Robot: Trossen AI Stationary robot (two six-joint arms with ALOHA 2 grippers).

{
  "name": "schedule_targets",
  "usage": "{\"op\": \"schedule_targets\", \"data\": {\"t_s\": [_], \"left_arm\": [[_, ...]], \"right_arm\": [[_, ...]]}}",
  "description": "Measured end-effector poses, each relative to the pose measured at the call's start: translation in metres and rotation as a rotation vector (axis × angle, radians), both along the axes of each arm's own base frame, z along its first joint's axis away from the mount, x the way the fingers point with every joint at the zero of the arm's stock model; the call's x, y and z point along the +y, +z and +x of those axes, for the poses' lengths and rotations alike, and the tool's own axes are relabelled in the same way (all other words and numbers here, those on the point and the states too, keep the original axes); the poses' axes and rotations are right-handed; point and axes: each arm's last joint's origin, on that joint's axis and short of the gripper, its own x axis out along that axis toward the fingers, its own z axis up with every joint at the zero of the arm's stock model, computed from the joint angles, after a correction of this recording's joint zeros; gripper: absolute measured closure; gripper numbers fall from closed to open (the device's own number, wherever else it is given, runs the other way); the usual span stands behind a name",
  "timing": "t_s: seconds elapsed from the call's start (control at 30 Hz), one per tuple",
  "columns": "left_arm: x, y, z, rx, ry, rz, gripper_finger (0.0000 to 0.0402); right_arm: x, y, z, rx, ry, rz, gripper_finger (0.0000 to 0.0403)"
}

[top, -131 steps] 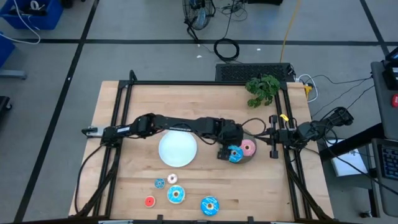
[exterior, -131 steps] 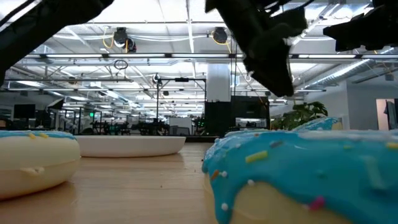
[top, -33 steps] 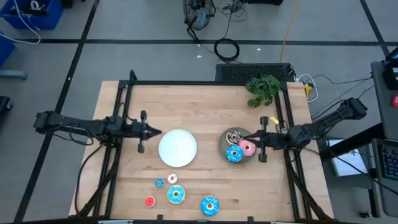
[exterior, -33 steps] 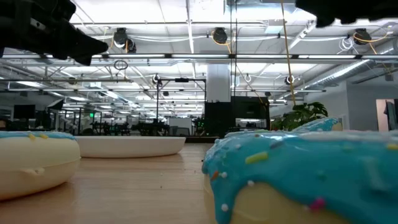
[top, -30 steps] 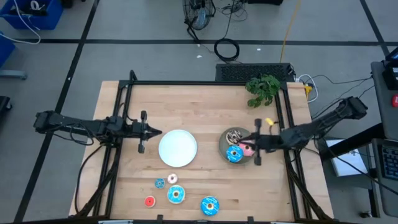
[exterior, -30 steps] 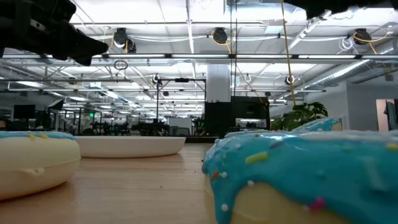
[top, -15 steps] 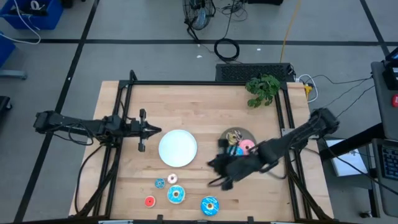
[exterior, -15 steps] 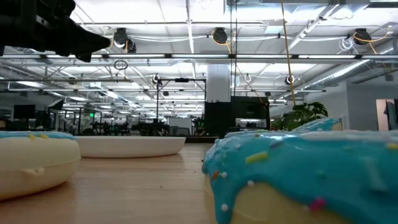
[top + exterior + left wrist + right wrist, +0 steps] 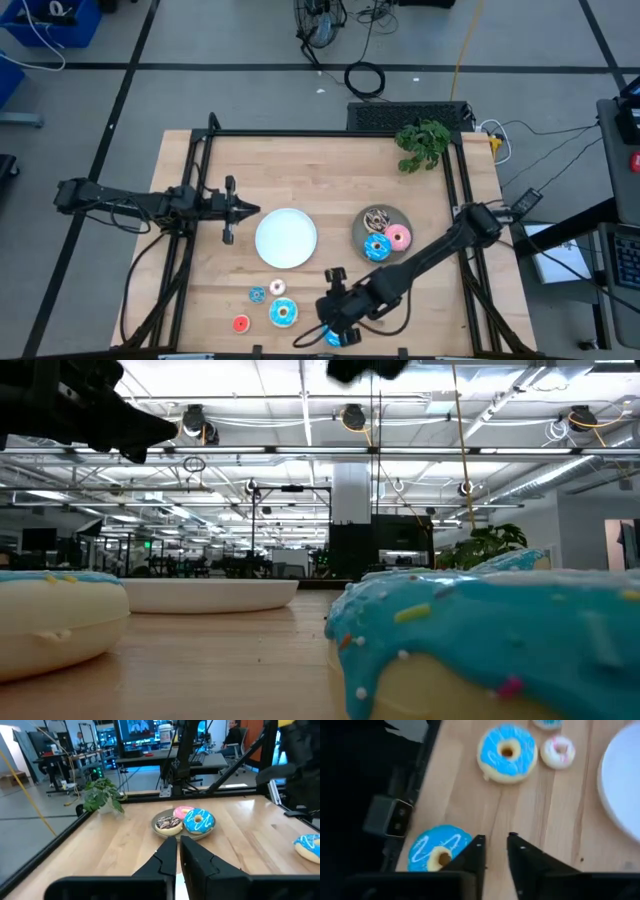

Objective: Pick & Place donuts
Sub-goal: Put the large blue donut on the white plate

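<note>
Three donuts are sitting on the grey plate already; five more are lying on the surface, so I'd say under halfway. Right gripper is hovering slightly open, empty, by the blue donut. Left gripper is waiting closed beside the white plate.

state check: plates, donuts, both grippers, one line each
white plate: empty
grey plate: holds three donuts, brown, pink and blue
loose donuts: five on the table near its front edge
left gripper: fingers shut, empty, beside the white plate
right gripper: fingers narrowly apart, empty, above the front blue donut
</note>
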Motion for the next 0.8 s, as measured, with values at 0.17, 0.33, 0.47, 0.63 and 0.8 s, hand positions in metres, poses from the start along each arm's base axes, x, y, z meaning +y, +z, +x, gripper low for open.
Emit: {"op": "schedule_targets", "data": {"t_s": [0.17, 0.33, 0.47, 0.63, 0.8], "left_arm": [[0.000, -0.001, 0.000, 0.008, 0.000, -0.002, 0.0367], [0.000, -0.001, 0.000, 0.014, -0.010, 0.003, 0.0367], [0.000, -0.001, 0.000, 0.014, -0.011, 0.011, 0.0366], [0.000, -0.001, 0.000, 0.015, -0.014, 0.007, 0.0366], [-0.001, -0.002, 0.000, 0.020, -0.019, -0.003, 0.0366]], "right_arm": [[0.002, -0.021, -0.007, 0.051, -0.008, 0.004, 0.0245], [0.001, -0.033, -0.011, 0.070, -0.004, 0.000, 0.0169], [0.002, -0.038, -0.010, 0.036, 0.000, 0.011, 0.0131], [0.002, -0.050, -0.011, 0.018, 0.002, 0.028, 0.0118], [0.010, -0.058, -0.016, -0.006, -0.003, 0.063, 0.0122]]}}
